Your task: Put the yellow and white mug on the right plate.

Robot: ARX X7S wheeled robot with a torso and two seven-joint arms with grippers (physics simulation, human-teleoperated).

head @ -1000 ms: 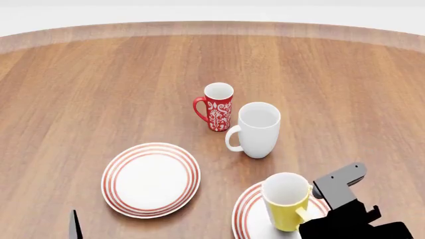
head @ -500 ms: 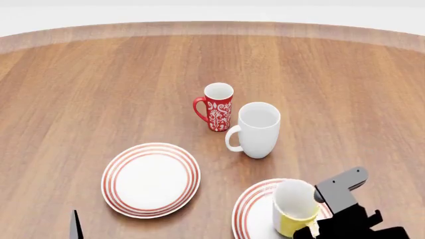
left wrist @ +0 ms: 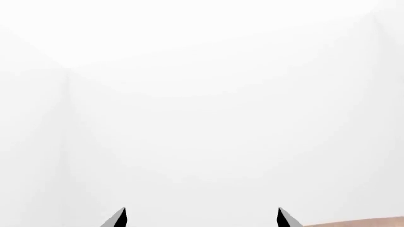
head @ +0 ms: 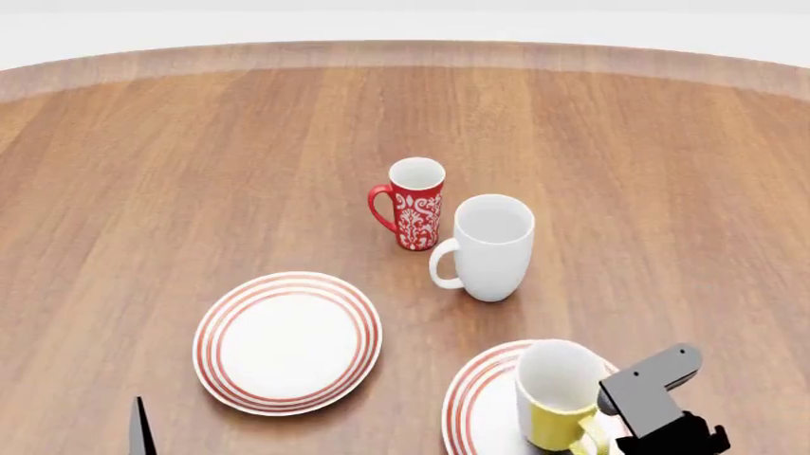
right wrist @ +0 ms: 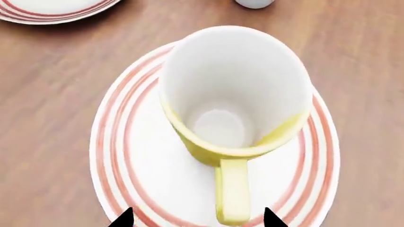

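The yellow and white mug (head: 555, 398) stands upright on the right plate (head: 472, 403), a white plate with red rings, at the near right of the table. In the right wrist view the mug (right wrist: 233, 94) sits on the plate (right wrist: 113, 142) with its yellow handle pointing towards my right gripper (right wrist: 197, 218). That gripper is open: its two black fingertips (right wrist: 124, 218) stand apart on either side of the handle's end, clear of it. Its arm (head: 652, 393) shows just right of the mug. My left gripper (left wrist: 200, 218) is open and empty, facing a white wall.
The left look-alike plate (head: 287, 341) lies at the near left. A tall white mug (head: 491, 245) and a red floral mug (head: 414, 202) stand close together behind the right plate. A sliver of the left gripper (head: 139, 431) shows at the bottom left.
The mug has come down from a tilted, held pose to stand upright on the right plate. My right gripper has let go of its handle and drawn back.
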